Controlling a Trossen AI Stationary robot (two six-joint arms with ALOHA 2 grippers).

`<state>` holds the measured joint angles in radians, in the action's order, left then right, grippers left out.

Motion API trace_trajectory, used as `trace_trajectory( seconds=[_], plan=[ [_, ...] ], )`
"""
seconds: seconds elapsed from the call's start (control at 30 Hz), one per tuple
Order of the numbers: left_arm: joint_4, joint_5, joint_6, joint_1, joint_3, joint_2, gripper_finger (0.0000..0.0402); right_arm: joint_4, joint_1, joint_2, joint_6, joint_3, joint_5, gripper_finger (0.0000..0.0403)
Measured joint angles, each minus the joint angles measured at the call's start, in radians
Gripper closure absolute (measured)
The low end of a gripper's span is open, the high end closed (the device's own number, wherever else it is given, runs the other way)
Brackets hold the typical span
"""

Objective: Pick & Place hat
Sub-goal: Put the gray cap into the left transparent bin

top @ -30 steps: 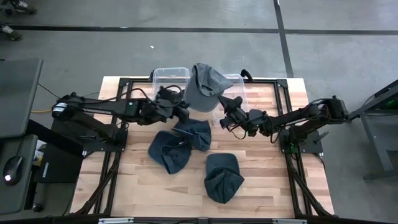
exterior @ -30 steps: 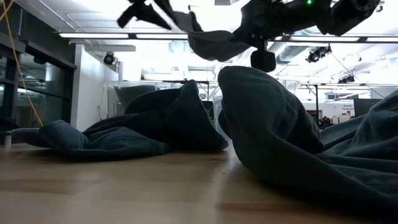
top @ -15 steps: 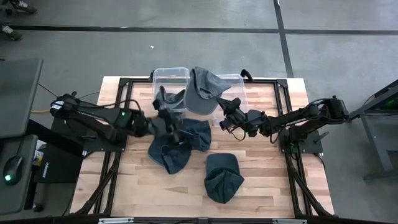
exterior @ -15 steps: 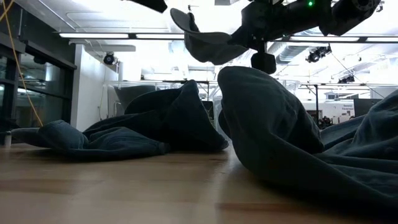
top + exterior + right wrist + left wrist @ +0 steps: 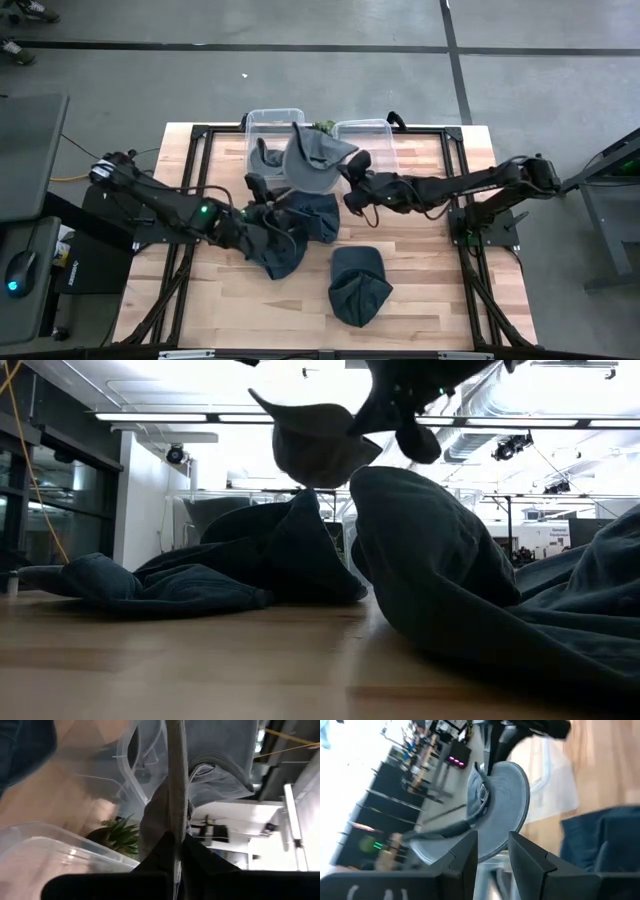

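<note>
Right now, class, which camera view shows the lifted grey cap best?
The high view: the grey cap shows whole, held by the right hand. The low view gives a dark shape, the left wrist view its brim, the right wrist view only the pinched edge.

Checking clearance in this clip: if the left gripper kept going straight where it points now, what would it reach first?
Probably the grey hat that the right gripper holds up: it fills the left wrist view just beyond the left gripper. Depth is unclear; the clear bin lies behind.

A grey hat (image 5: 312,160) hangs in the air, pinched by its edge in the right end effector (image 5: 350,180). Three dark blue hats (image 5: 300,228) lie crumpled below it, near the left end effector (image 5: 268,212).
</note>
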<state>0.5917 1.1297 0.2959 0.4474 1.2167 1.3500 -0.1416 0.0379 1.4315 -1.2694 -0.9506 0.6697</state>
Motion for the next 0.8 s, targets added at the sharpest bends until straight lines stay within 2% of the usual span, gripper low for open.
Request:
trace_trajectory(
  seconds=[0.17,0.3,0.57,0.8],
  plan=[
    [-0.015,0.105,0.158,-0.001,-0.001,0.067,0.0298,0.213,0.0,0.0,0.083,-0.106,-0.046,0.0397],
    [-0.022,0.14,0.237,0.0,-0.002,0.101,0.0298,0.274,0.0,0.0,0.083,-0.134,-0.054,0.0397],
    [-0.025,0.127,0.254,0.0,0.0,0.115,0.0298,0.326,-0.001,0.0,0.089,-0.133,-0.074,0.0397],
    [-0.015,0.118,0.331,0.0,0.0,0.115,0.0298,0.326,-0.001,0.0,0.069,-0.132,-0.079,0.0397]
  ],
)
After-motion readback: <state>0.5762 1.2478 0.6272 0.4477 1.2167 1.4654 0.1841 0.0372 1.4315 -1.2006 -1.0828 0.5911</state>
